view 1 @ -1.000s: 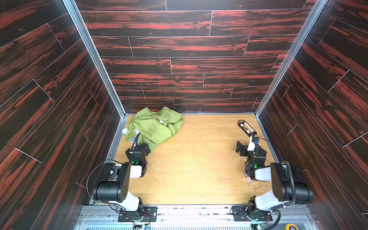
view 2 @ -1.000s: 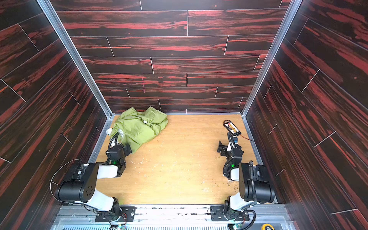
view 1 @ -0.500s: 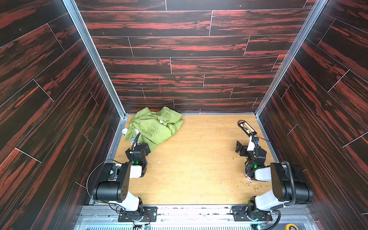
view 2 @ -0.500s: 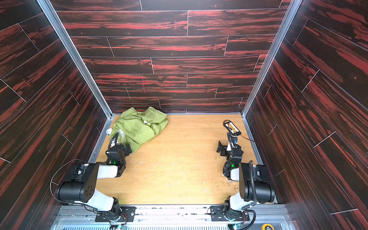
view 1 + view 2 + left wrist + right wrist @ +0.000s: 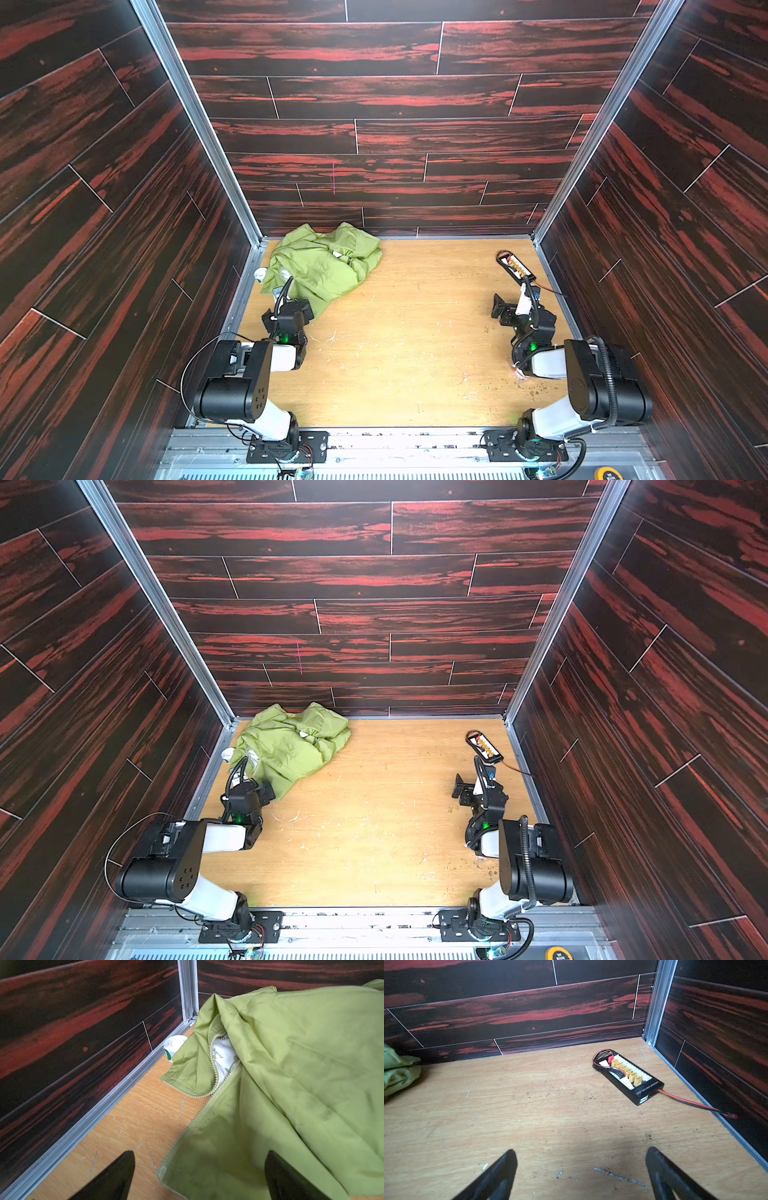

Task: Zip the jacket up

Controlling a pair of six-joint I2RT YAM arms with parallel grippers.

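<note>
Both my top views look down from above the near edge of the table [image 5: 407, 353], sharing it all. My left wrist view faces the far-left corner, close over the jacket [image 5: 291, 1084]; my right wrist view faces the far-right corner.

No visible change at all.

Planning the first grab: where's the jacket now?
In both top views the jacket lies crumpled in the far left corner of the table, by the back wall, just ahead of the left pincer.

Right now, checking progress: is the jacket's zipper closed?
No: on the jacket, the zipper halves lie apart in the left wrist view, white lining showing between.
</note>
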